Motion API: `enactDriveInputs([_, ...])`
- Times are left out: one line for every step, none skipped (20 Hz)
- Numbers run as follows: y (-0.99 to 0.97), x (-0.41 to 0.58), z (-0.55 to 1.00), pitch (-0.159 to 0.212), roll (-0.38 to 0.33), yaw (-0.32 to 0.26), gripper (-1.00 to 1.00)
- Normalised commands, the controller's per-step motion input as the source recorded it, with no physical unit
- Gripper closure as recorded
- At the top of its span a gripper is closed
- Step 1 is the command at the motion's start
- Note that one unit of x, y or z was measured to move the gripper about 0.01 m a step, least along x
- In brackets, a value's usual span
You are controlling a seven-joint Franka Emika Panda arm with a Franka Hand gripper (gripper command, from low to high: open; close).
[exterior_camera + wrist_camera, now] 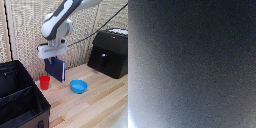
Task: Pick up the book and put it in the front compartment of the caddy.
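The gripper (52, 58) is clamped on the top edge of the book (56, 70), which hangs upright directly beneath it, above the desk (95, 102).

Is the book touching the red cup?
Cannot tell. In the exterior view the book, hanging from the gripper, overlaps the red cup; no gap shows.
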Motion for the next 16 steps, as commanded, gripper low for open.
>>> enactDriveInputs([0.07,-0.460,1.00,-0.056,0.029,-0.181,1.00])
enactDriveInputs([0.07,-0.457,1.00,-0.057,0.031,-0.182,1.00])
enactDriveInputs([0.07,-0.474,1.00,-0.058,0.030,-0.179,1.00])
enactDriveInputs([0.12,-0.546,1.00,-0.077,0.049,-0.153,1.00])
enactDriveInputs([0.15,-0.546,1.00,-0.084,0.059,-0.151,1.00])
enactDriveInputs([0.16,-0.577,0.99,-0.087,0.061,-0.142,1.00])
enactDriveInputs([0.21,-0.549,0.96,-0.092,0.046,-0.144,1.00])
enactDriveInputs([0.24,-0.517,0.94,-0.095,0.038,-0.145,1.00])
enactDriveInputs([0.27,-0.446,0.87,-0.092,0.017,-0.163,1.00])
enactDriveInputs([0.30,-0.386,0.82,-0.087,0.009,-0.174,1.00])
enactDriveInputs([0.35,-0.257,0.72,-0.085,0.000,-0.201,1.00])
enactDriveInputs([0.37,-0.171,0.60,-0.063,0.000,-0.219,1.00])
enactDriveInputs([0.38,0.000,0.48,-0.050,0.000,-0.272,1.00])
enactDriveInputs([0.34,0.000,0.41,-0.038,0.000,-0.287,1.00])
enactDriveInputs([0.32,0.000,0.38,-0.035,0.000,-0.296,1.00])
enactDriveInputs([0.31,0.000,0.35,-0.031,0.000,-0.303,1.00])
